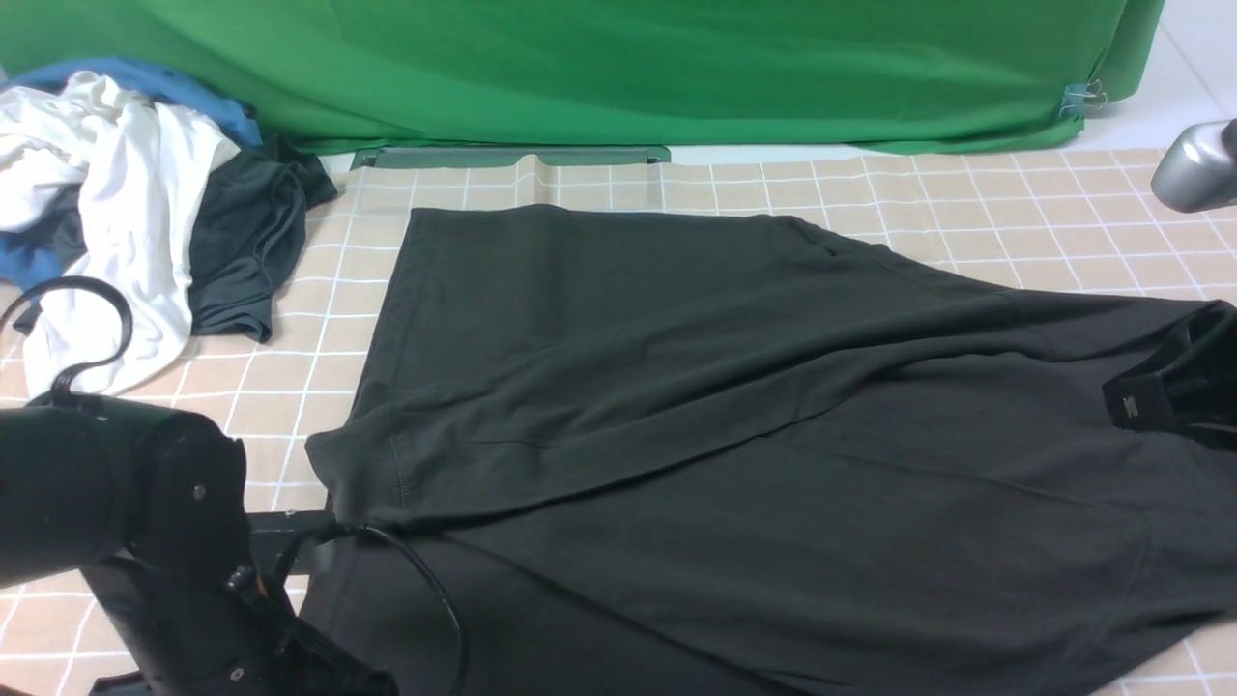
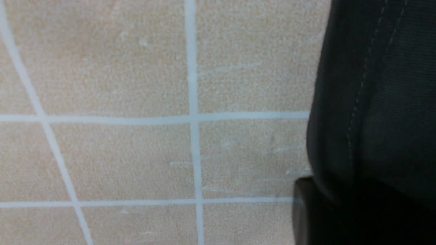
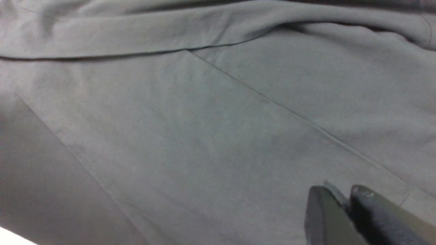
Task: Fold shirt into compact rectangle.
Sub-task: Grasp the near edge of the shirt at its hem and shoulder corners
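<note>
- Black cotton fills most of the scene: the shirt point(image 1: 676, 406) lies spread over the middle of the desk point(image 1: 966, 193), reaching its right edge and running down to its near edge.
- One layer is folded over the rest (the fold's edge slants from the near-left part of the desk up toward the right edge), with soft creases across it.
- The right claw point(image 1: 1174, 387) is at the desk's right edge, partly open above the shirt. In the right wrist view its two fingers point(image 3: 323, 217) sit close together with a thin gap between them. Beyond them is smooth fabric crossed by a straight line (seam or fold edge, hard to say which).
- The left claw point(image 1: 304, 541) sits low by the near-left corner, right against the shirt's left corner. The left wrist view shows one black finger point(image 2: 301, 214) with the stitched hem draped over it; I cannot tell whether this claw is pinching or released.
- A black cable point(image 1: 435, 599) loops from the left arm across the shirt's near part.
- The desk wears a tan cover with white grid lines.
- At the far-left corner, apart from the shirt, is a heap of a white garment point(image 1: 126, 193), a blue garment point(image 1: 145, 82) and a small dark garment point(image 1: 246, 242).
- A green backdrop point(image 1: 618, 68) hangs behind the far edge.
</note>
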You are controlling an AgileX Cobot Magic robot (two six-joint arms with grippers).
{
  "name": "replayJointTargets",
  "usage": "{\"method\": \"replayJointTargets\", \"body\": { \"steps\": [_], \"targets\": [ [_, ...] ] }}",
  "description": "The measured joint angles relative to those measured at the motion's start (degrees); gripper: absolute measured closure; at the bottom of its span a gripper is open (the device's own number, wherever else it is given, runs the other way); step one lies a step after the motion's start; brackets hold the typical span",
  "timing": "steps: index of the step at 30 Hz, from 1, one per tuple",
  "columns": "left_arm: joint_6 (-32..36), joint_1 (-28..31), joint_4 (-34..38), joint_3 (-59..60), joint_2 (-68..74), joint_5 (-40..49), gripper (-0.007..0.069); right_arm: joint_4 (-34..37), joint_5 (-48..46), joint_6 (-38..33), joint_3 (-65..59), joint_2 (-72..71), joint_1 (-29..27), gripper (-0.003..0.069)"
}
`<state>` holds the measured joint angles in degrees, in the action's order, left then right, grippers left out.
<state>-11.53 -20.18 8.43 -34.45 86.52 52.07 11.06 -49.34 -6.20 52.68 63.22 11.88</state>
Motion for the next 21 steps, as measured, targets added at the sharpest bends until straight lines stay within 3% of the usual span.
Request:
{"method": "replayJointTargets", "body": {
  "steps": [3,12,17,21],
  "targets": [
    [-0.01,0.00,-0.42,0.31,-1.66,0.00,0.0586,-0.05,-1.98,-0.05,0.00,0.00,0.00,0.0517],
    [-5.07,2.09,-7.50,0.61,-16.20,10.34,0.0590,0.77,-12.95,-0.84,0.00,0.95,0.16,0.0516],
    [-5.07,6.09,-7.88,0.61,-18.88,11.39,0.0589,1.11,-13.15,-3.07,-3.60,1.72,6.62,0.0510],
    [-4.45,8.12,-8.89,0.61,-18.95,12.51,0.0589,-1.60,-7.56,-2.56,-10.81,3.56,15.35,0.0429]
  ]
}}
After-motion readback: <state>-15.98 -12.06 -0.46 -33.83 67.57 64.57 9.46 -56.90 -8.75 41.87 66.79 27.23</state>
